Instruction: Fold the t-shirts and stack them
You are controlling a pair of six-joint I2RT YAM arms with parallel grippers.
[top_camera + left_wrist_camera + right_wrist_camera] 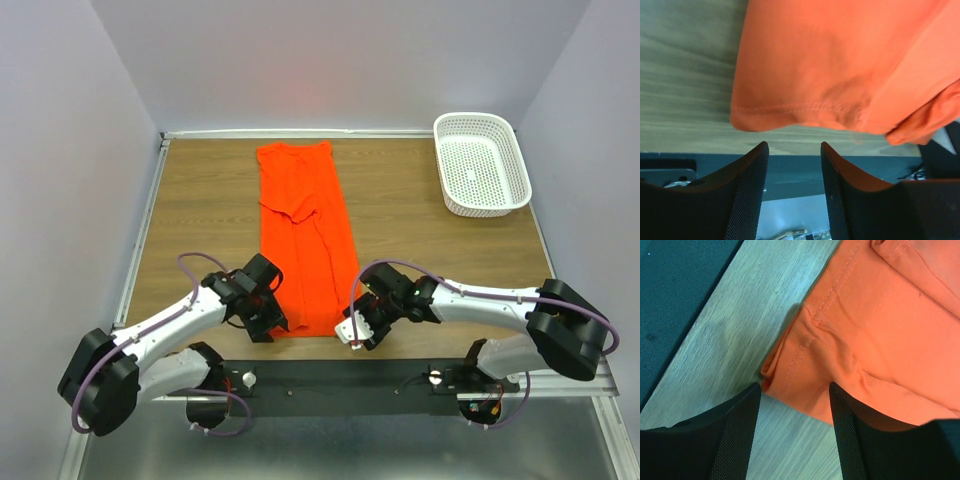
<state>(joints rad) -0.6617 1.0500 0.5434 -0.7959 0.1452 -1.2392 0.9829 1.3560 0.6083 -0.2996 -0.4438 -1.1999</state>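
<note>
The orange t-shirt (303,235) lies on the wooden table (200,220), folded lengthwise into a long narrow strip, neck at the far end and hem near the front edge. My left gripper (272,322) is open at the hem's near-left corner; in the left wrist view the hem (800,107) lies just beyond my open gripper (794,150), apart from it. My right gripper (352,333) is open at the near-right corner; in the right wrist view the folded hem corner (805,370) sits just past my open gripper (794,390). Neither holds cloth.
A white perforated basket (482,163) stands at the far right of the table. A dark mounting rail (340,385) runs along the near edge. Grey walls enclose the table on three sides.
</note>
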